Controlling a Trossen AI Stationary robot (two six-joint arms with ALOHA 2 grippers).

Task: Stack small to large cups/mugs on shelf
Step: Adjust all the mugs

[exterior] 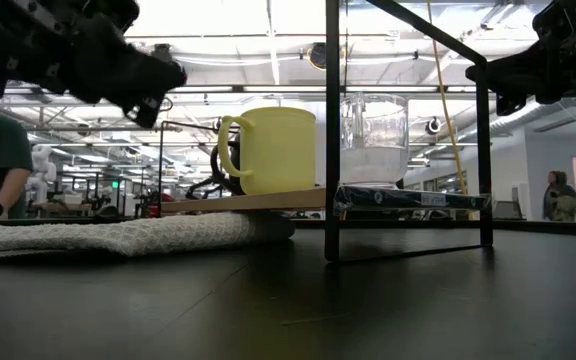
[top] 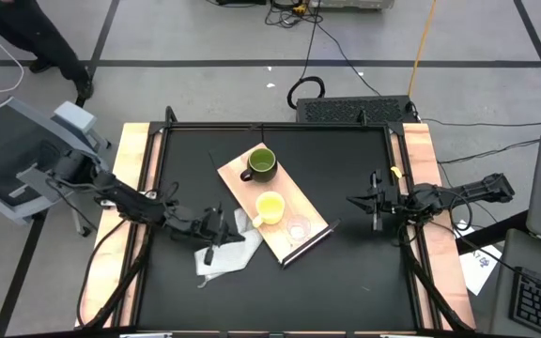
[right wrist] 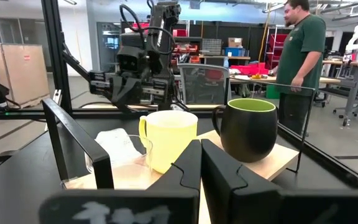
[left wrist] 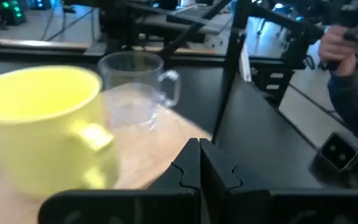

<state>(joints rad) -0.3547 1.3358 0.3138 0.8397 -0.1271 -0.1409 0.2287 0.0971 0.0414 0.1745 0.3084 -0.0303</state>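
A light-wood board (top: pixel 294 202) lies slantwise mid-table, with its dark edge strip at the near right end. On it stand a dark green mug (top: pixel 262 163) at the far end, a yellow mug (top: pixel 270 207) in the middle and a clear cup (top: pixel 298 226) near the strip. All three are upright and side by side. My left gripper (top: pixel 233 223) is shut and empty, raised over a white cloth (top: pixel 222 252) left of the yellow mug (left wrist: pixel 42 124). My right gripper (top: pixel 351 199) is shut and empty, right of the board and pointing at it.
The white cloth (exterior: pixel 118 235) lies by the board's near left side, and the board's edge (exterior: pixel 258 200) seems to rest on it. A black frame with upright posts (exterior: pixel 332 130) rims the table. A person (right wrist: pixel 303 56) stands beyond the table's left side.
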